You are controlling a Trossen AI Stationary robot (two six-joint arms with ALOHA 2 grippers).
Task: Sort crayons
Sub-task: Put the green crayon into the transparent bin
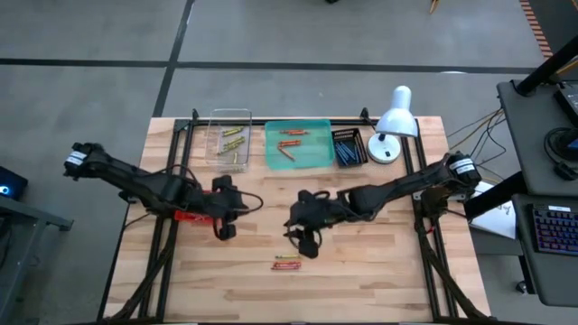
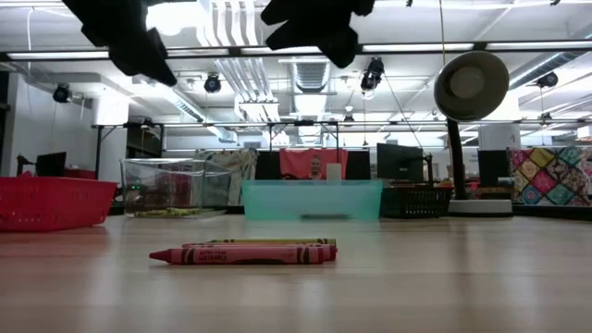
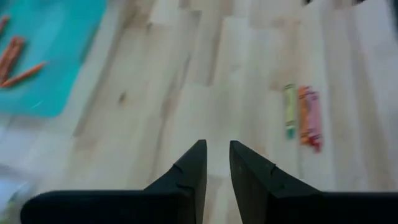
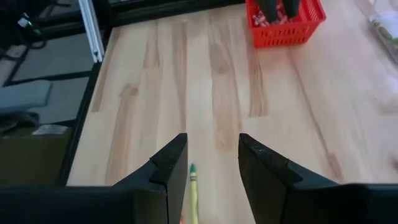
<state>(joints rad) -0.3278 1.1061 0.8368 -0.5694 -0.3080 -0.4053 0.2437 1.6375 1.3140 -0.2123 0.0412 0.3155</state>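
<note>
Three crayons point(image 1: 286, 263) lie side by side on the wooden table near its front edge: yellow-green point(image 3: 290, 111), orange point(image 3: 303, 115) and red point(image 3: 314, 121). The red one point(image 2: 245, 254) lies nearest in the low view. My left gripper point(image 3: 216, 149) hangs above the table beside the red mesh basket point(image 1: 191, 215), its fingers a narrow gap apart with nothing between them. My right gripper point(image 4: 212, 146) hangs open above the table just behind the three crayons. The yellow-green crayon point(image 4: 193, 190) shows on the table below its gap. In the low view both grippers point(image 2: 129, 37) point(image 2: 314, 23) are well clear of the tabletop.
Along the far edge stand a clear tray point(image 1: 228, 140) with yellow-green crayons, a teal tray point(image 1: 312, 158) with orange crayons, a dark basket point(image 1: 349, 146) with blue crayons, and a white lamp point(image 1: 393, 126). Bare wood lies around the three crayons.
</note>
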